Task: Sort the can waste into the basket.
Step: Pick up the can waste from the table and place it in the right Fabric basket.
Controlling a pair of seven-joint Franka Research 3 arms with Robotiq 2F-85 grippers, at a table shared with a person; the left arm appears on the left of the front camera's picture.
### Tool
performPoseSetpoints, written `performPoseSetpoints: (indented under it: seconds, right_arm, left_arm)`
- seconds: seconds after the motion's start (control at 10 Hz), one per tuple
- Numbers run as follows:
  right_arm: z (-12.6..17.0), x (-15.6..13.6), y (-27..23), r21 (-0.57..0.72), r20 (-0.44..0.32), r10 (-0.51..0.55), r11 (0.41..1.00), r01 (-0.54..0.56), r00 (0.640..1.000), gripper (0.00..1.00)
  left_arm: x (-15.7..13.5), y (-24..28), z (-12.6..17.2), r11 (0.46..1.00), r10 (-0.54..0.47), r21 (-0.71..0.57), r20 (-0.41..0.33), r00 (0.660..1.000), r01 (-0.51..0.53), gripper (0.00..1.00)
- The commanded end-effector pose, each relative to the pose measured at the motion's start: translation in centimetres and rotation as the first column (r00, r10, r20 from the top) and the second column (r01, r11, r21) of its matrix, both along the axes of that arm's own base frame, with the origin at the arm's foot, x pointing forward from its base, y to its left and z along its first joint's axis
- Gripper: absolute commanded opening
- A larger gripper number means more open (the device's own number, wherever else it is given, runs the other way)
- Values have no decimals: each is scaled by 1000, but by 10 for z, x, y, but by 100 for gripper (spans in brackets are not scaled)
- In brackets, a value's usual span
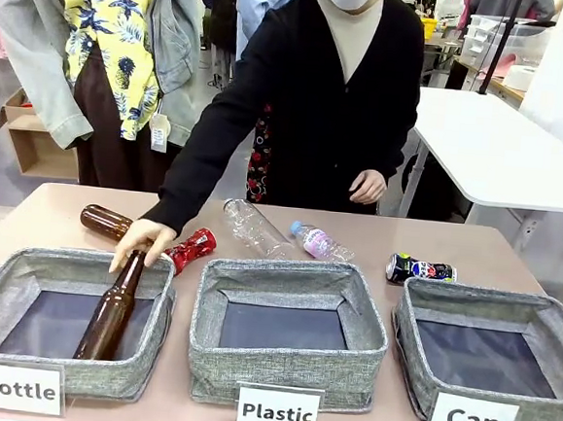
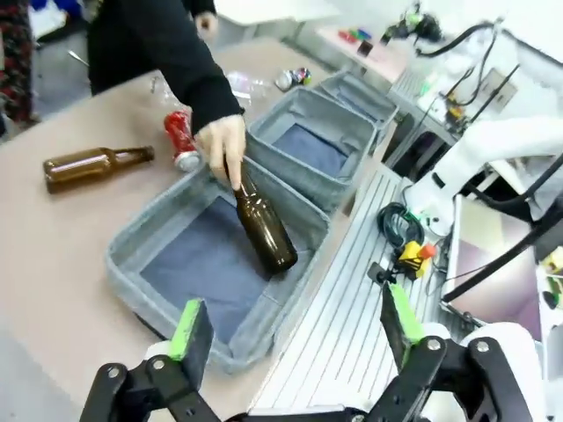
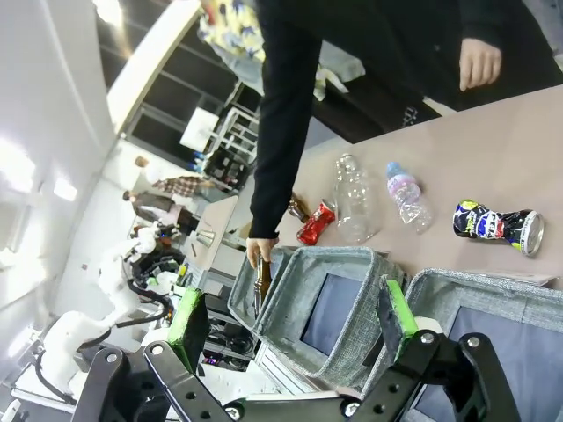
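Lying on its side on the bench (image 1: 512, 258) just behind the Can basket (image 1: 489, 297), long axis along the far rim, the dark can (image 1: 420, 270) is nearer the right claw (image 3: 292, 315), wide open and empty.

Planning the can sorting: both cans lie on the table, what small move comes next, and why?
Probably reach the open right gripper toward the dark can: it lies just behind the Can basket, while the red can sits beside the person's hand.
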State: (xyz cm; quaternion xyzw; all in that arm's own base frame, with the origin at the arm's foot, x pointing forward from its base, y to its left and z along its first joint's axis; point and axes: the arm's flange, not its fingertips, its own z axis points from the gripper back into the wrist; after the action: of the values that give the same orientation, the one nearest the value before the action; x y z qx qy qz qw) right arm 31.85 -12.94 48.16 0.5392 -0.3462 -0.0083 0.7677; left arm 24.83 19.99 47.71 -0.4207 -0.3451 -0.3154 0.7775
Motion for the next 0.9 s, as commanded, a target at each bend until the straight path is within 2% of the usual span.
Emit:
performPoseSetpoints:
  seconds: [0.0, 0.1, 0.3, 0.5, 0.7, 0.8]
  right_arm:
    - [2, 5, -1, 8, 40, -3, 1000, 3, 999, 100]
    - [2, 5, -1, 8, 40, -3, 1000, 3, 999, 100]
    - [2, 5, -1, 8, 40, -3, 1000, 3, 999, 100]
    - [2, 5, -1, 8, 40, -3, 1000, 3, 999, 100]
    - [2, 5, -1, 8, 40, -3, 1000, 3, 999, 100]
    - [2, 5, -1, 8, 40, -3, 1000, 3, 999, 100]
  left_arm:
    - [-12, -4, -22, 998, -1, -63, 35, 999, 3, 100]
    - [-15, -5, -27, 997, -4, -71, 41, 999, 7, 100]
    - [1, -23, -13, 999, -45, 4, 26, 999, 45, 100]
    - [41, -63, 18, 983, -108, 146, -9, 994, 108, 100]
    - [87, -121, 43, 931, -225, 282, -62, 972, 233, 100]
    - [113, -155, 47, 899, -252, 342, -103, 962, 272, 100]
